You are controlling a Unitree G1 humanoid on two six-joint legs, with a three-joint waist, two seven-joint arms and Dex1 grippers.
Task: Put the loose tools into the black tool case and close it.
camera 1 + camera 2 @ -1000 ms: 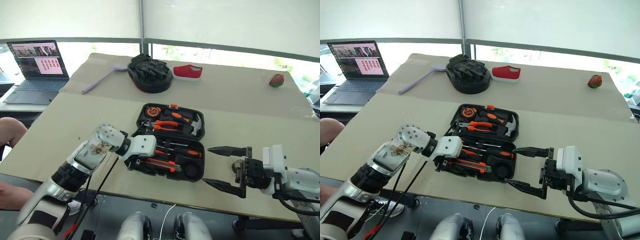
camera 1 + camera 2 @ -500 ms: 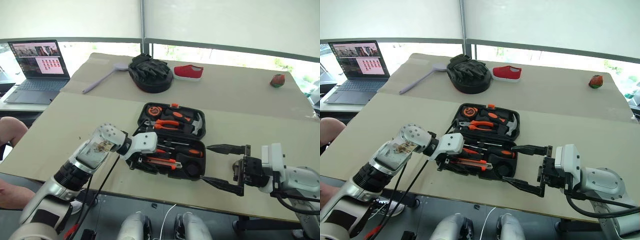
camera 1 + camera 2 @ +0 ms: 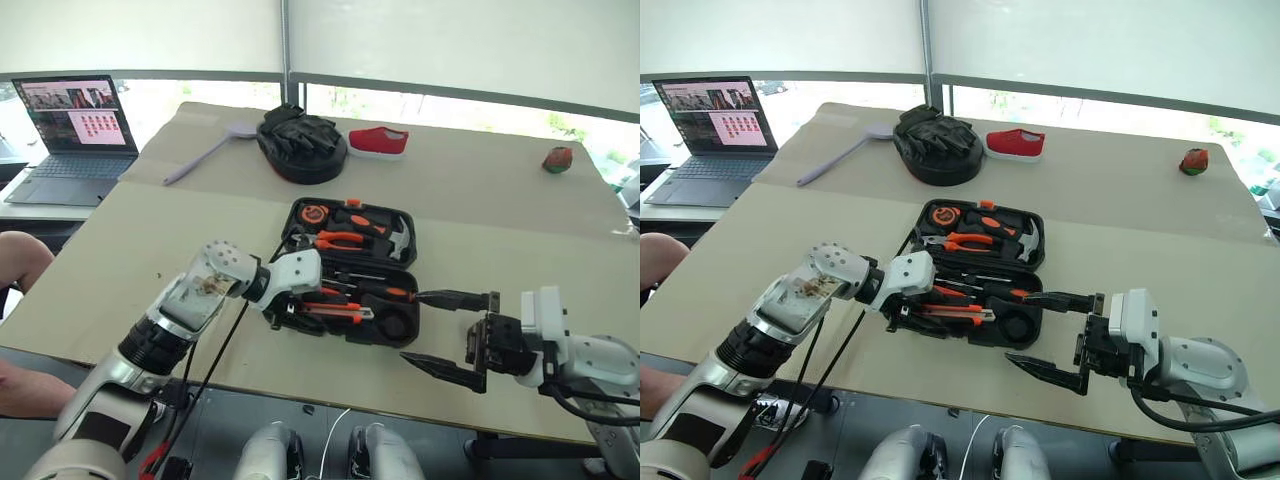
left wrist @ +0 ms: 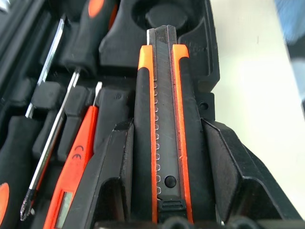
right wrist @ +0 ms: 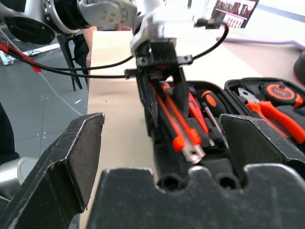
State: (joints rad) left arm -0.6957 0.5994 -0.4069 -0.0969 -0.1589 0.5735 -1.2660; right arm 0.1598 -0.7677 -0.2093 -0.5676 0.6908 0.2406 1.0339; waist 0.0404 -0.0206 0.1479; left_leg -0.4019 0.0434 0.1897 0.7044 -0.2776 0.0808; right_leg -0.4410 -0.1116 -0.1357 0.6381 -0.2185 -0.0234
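A laptop is seen at the surface's 10 o'clock corner, on a side desk. A glove pile and a red shoe lie toward 12 o'clock.

The left gripper is clamped on the orange-black utility knife, one finger pressed against each long side. The knife's long axis runs along the gripper's own line; its blade end points away from the wrist, toward 3 o'clock across the case, over the near edge of the lower tray.

The black tool case lies open at the surface's centre, its lid half toward 12 o'clock. A thin orange screwdriver and a black-and-orange screwdriver lie in slots beside the knife, roughly parallel to it.

The right gripper hangs at 3 o'clock of the case, just beside it, jaws spread wide and holding nothing.
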